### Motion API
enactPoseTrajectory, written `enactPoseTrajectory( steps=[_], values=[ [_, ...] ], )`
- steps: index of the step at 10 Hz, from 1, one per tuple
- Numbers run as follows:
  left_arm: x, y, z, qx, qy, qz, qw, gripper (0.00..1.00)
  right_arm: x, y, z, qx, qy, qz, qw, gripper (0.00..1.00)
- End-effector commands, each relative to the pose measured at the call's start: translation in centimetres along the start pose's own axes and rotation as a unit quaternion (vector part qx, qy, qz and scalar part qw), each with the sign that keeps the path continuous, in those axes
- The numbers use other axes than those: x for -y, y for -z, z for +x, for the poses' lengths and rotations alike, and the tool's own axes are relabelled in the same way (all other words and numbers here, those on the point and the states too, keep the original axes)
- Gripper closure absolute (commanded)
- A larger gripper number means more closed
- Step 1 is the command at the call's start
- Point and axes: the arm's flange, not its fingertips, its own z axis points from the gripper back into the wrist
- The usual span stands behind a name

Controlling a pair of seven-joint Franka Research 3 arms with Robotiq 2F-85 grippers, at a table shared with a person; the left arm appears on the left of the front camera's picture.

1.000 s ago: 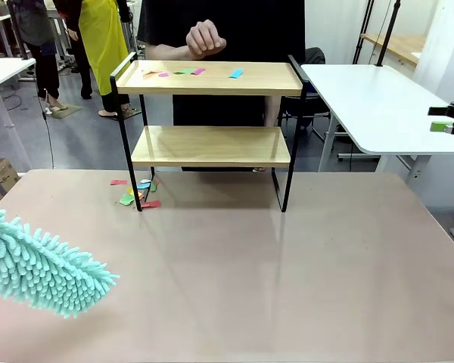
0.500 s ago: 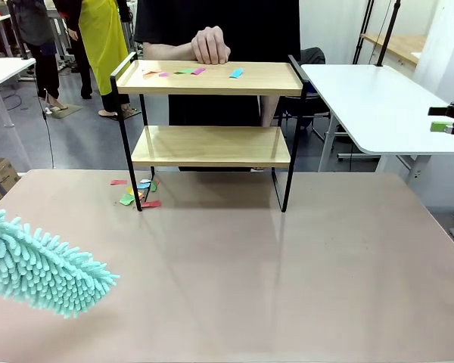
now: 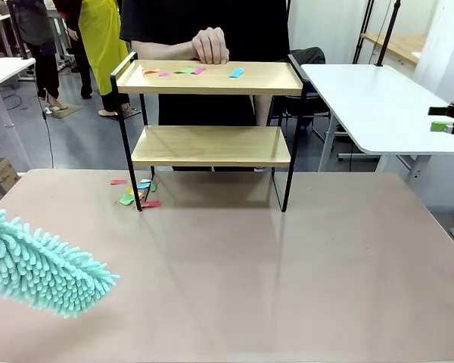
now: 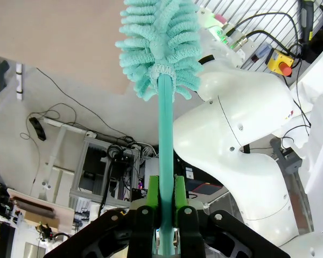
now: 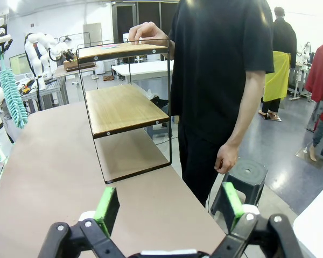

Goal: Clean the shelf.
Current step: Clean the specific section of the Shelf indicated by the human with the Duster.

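Note:
The shelf [image 3: 212, 144] stands at the far middle of the brown table, with two wooden boards in a black frame. Several coloured paper scraps [image 3: 189, 72] lie on its top board. More scraps [image 3: 136, 193] lie on the table by its left front leg. A person's hand [image 3: 210, 45] rests on the top board's far edge. My left gripper [image 4: 165, 199] is shut on the handle of a teal fluffy duster [image 4: 161, 43], whose head [image 3: 45, 265] hangs over the table's near left. My right gripper [image 5: 169, 207] is open, far right [image 3: 448, 119], off the table, facing the shelf [image 5: 126, 107] end-on.
A person in black [image 5: 220, 70] stands right behind the shelf. A white table [image 3: 378, 106] sits at the back right and a black stool [image 5: 245, 180] is near the person's legs. The brown table [image 3: 272, 280] has open room in front of the shelf.
The person's hand came down from above onto the far edge of the top board, and the body shifted slightly left. Both arms and the duster have stayed still.

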Motion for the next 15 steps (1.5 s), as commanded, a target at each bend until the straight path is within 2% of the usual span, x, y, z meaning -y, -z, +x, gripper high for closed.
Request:
enactPoseTrajectory(
  steps=[1, 5, 6, 8, 10, 12, 14, 15],
  values=[
    [0.2, -0.1, -0.2, 0.004, -0.004, -0.003, 1.000, 0.87, -0.1, 0.2, 0.4, 0.001, -0.003, 0.001, 1.000, 0.00],
    [0.0, 0.0, 0.0, 0.000, 0.000, 0.000, 1.000, 0.87, -0.1, 0.2, 0.4, 0.001, -0.003, 0.001, 1.000, 0.00],
    [0.2, -1.5, 0.2, 0.059, -0.051, -0.001, 0.997, 0.87, -0.1, 0.2, 0.4, 0.001, -0.003, 0.001, 1.000, 0.00],
    [0.7, -4.5, 0.0, 0.150, -0.023, -0.012, 0.988, 0.87, -0.1, 0.2, 0.4, 0.001, -0.003, 0.001, 1.000, 0.00],
    [1.1, -8.5, 0.1, 0.261, 0.001, -0.012, 0.965, 0.87, -0.1, 0.2, 0.4, 0.001, -0.003, 0.001, 1.000, 0.00],
    [1.3, -11.7, 2.1, 0.356, -0.021, -0.043, 0.933, 0.87, -0.1, 0.2, 0.4, 0.001, -0.003, 0.001, 1.000, 0.00],
    [1.5, -14.5, 3.5, 0.444, -0.051, -0.066, 0.892, 0.87, -0.1, 0.2, 0.4, 0.001, -0.003, 0.001, 1.000, 0.00],
    [2.0, -16.3, 4.5, 0.474, -0.110, -0.075, 0.871, 0.87, -0.1, 0.2, 0.4, 0.001, -0.003, 0.001, 1.000, 0.00]
  ],
)
